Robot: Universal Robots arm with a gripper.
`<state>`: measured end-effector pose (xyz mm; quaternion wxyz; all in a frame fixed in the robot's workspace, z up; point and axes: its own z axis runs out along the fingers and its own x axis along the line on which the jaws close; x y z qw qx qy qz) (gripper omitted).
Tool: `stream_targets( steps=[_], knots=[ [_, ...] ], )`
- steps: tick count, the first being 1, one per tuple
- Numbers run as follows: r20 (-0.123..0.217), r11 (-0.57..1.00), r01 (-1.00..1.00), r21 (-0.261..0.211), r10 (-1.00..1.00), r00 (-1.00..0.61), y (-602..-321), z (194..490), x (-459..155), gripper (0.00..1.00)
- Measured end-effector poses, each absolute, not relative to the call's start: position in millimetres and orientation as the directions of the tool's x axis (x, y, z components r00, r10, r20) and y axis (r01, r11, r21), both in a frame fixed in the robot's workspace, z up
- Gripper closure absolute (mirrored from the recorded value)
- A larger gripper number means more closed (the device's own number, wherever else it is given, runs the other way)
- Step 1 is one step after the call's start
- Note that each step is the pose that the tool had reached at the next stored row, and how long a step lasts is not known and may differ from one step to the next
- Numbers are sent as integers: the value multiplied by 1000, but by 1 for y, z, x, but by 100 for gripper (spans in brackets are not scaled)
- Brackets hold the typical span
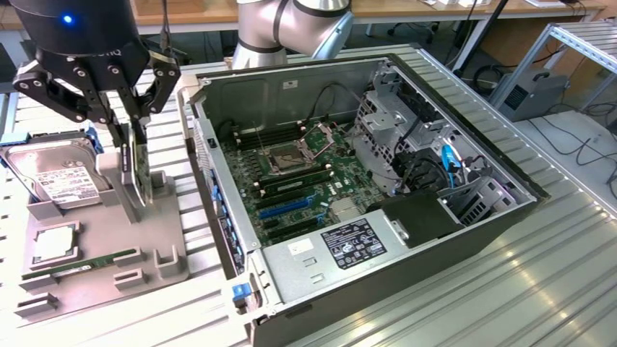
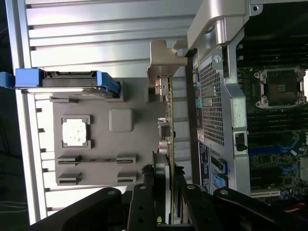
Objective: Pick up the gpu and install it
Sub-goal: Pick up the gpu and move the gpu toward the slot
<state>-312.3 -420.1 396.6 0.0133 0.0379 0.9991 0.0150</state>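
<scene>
My tool (image 1: 135, 137) straddles card (image 1: 143, 177) directly below | card on edge, length alongside computer case (image 1: 453, 253) | clamped or loose: cannot tell

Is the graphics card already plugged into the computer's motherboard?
No, the gpu stands upright in the grey holder beside the open computer case, outside it.

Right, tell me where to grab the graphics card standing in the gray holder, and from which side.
I'd take the graphics card by its free top edge, coming straight down from above and pinching across its flat faces. It stands upright on edge, lower edge seated in the gray holder, and the computer case crowds it on the exterior view's right.
</scene>
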Motion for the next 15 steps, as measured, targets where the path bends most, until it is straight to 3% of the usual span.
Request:
stream_targets(
  steps=[15],
  knots=[
    [-26,997,75,31,76,-997,-420,411,-312,73]
  ],
)
